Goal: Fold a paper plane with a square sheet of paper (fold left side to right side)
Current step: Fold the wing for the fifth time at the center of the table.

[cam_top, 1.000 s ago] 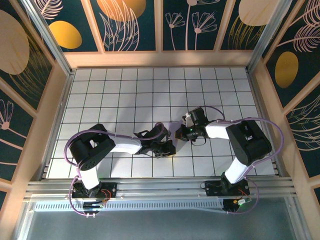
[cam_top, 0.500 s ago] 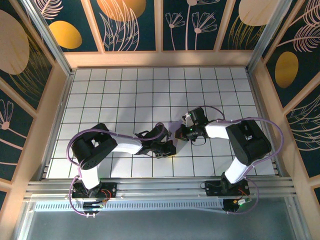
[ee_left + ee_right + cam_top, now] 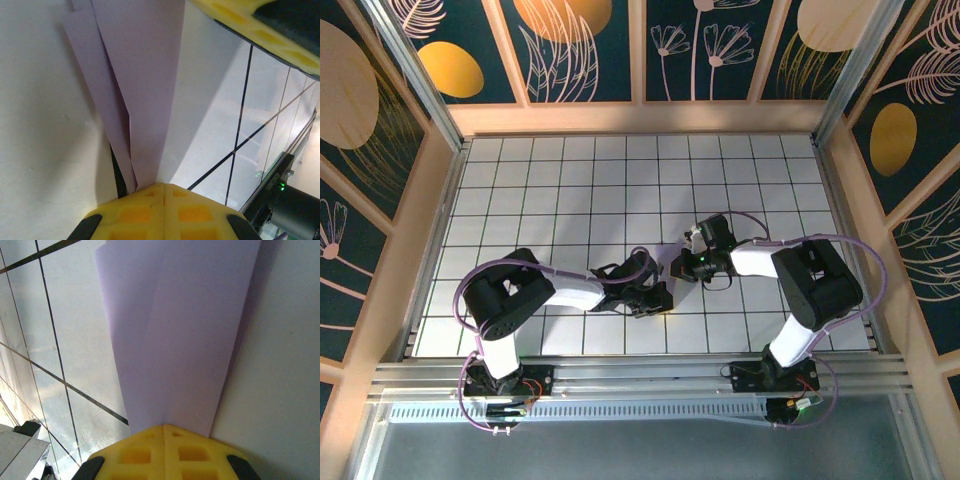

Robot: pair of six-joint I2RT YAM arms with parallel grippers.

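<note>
Holding: both arms meet near the middle of the surface, a little toward its near side, with the paper between them.
Left fingers: pressed together and clamped on the paper's narrow end, which runs into their seam.
Right fingers: pressed together as well, clamped on the paper where it comes down to their tip.
Top view: the left fingers and the right fingers are just beside each other, the right ones slightly farther from the bases.
Edges, left wrist: two long straight edges narrow to a point at the fingers. At the left a lower layer shows past the upper flap, and its edge bends halfway.
Edges, right wrist: the paper widens away from the fingers, with a faint lengthwise crease and a soft corner at the upper left.
Height: the paper throws a shadow on the tiles. I cannot tell if it touches them.
Room: many open tiles lie on the far side and to both sides of the fingers, up to the wooden walls. The metal rail is near, behind the arms.
</note>
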